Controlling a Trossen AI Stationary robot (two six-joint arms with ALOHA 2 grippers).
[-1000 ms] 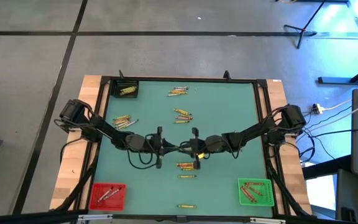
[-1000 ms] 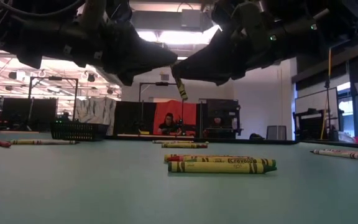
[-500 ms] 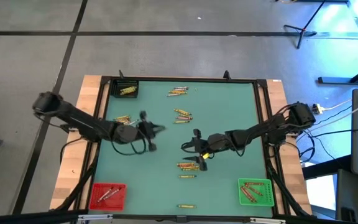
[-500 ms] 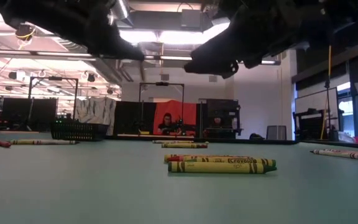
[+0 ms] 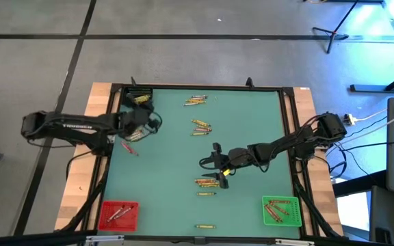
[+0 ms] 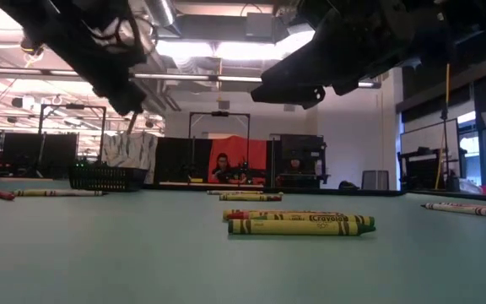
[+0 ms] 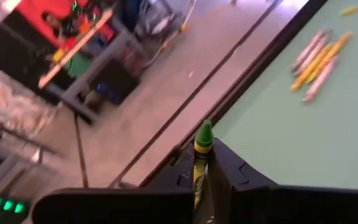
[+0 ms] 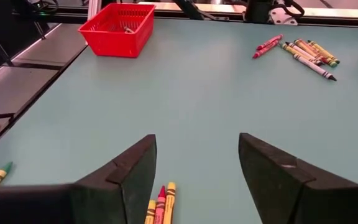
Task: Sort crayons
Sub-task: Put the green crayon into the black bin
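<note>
The left gripper (image 5: pixel 140 121) is clamped on a green-tipped crayon (image 7: pixel 201 155) with a yellow wrapper, which stands up between its two dark fingers in the left wrist view. From above, this gripper hangs over the table's far left part, just near of the black bin (image 5: pixel 138 98) in the far left corner, where a few yellow crayons already lie. A small cluster of crayons (image 5: pixel 130 132) lies on the mat beside it, and two red ones sit a little nearer.

The right gripper (image 5: pixel 214 162) has its jaws spread wide and holds nothing. It hovers over the middle of the green table (image 5: pixel 252 123), above a short row of yellow, red and orange crayons (image 8: pixel 160 210) lying side by side between its fingers (image 8: pixel 132 171).

More loose crayons are spread about: a bunch (image 5: pixel 201 126) at mid-table, another (image 5: pixel 195 100) by the far edge, and a lone yellow one (image 5: pixel 205 226) near the front. The red bin (image 5: pixel 118 215) at near left and the green bin (image 5: pixel 281 210) at near right each hold a few sticks.
</note>
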